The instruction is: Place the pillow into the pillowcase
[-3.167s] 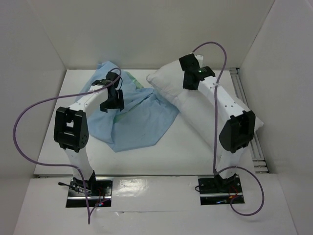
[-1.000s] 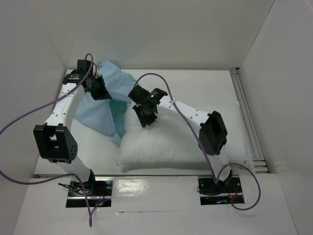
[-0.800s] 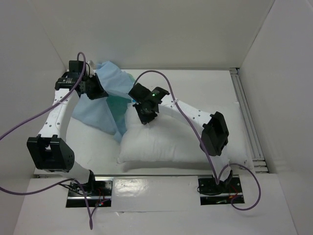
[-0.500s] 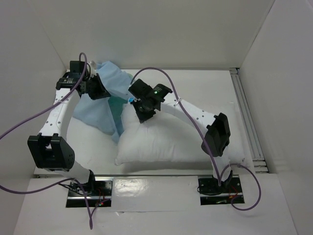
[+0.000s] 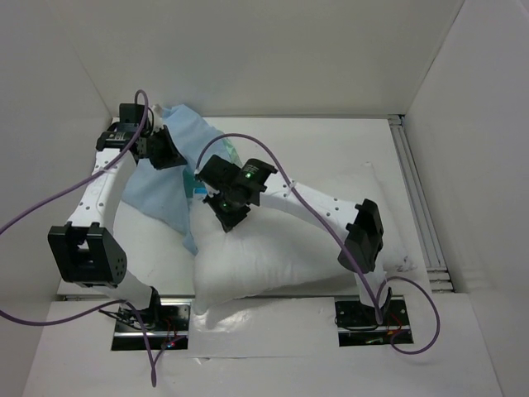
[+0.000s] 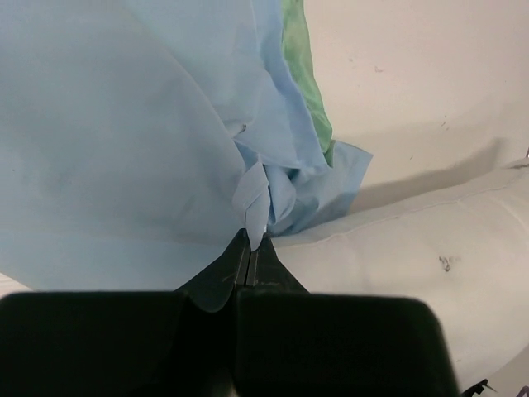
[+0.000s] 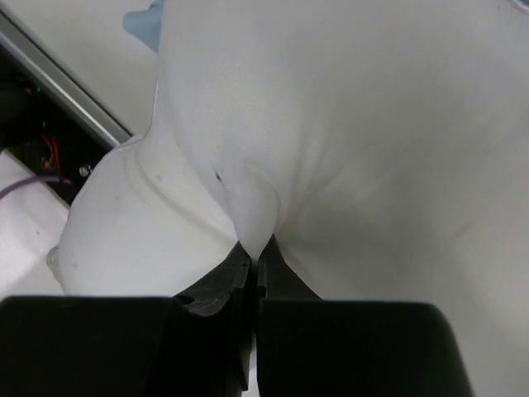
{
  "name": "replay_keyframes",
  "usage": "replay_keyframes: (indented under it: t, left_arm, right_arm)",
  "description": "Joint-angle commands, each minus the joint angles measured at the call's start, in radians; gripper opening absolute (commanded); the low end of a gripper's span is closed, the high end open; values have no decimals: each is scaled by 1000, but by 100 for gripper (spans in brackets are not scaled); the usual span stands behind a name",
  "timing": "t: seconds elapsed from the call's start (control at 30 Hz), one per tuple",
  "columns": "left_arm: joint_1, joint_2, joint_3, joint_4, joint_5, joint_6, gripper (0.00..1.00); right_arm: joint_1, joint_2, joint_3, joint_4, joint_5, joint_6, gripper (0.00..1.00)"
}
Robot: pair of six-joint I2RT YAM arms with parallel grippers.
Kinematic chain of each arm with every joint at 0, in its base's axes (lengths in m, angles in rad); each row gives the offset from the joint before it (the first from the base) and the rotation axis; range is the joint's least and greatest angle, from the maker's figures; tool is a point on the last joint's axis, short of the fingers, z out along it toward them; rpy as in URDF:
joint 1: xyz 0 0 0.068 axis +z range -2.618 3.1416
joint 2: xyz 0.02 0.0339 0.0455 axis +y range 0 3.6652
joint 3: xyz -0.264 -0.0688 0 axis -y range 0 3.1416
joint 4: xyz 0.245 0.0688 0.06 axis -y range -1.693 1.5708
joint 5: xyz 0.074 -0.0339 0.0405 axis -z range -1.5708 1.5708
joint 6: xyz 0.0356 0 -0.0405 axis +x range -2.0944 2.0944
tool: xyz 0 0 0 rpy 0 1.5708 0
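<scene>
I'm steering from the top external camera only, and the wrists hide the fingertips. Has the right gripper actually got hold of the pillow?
Observer: Yes. The right wrist view shows the right gripper shut on a pinched fold of the pillow.
Operator: And the left?
Observer: The left wrist view shows the left gripper shut on a bunched fold of the pillowcase, pale blue side facing the camera.
</scene>
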Motion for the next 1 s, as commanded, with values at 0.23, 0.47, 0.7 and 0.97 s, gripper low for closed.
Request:
replay_keyframes:
  t: [0.23,0.47,0.7,0.97]
  left_arm:
    - [41,-9,-36,29,-6,-2,0]
    - [41,-124,-96,20,34,18,0]
    - [41,-268,-183,9,95,27,0]
    - [41,-311,-203,-44,57,55,0]
  right_arm:
    - [59,-26,89,-140,-62,-50,0]
    - [27,101,205,-111,-78,-112,0]
    - [-88,250,413,-83,-91,-90,0]
    - [-251,42,166,131,-11,45,0]
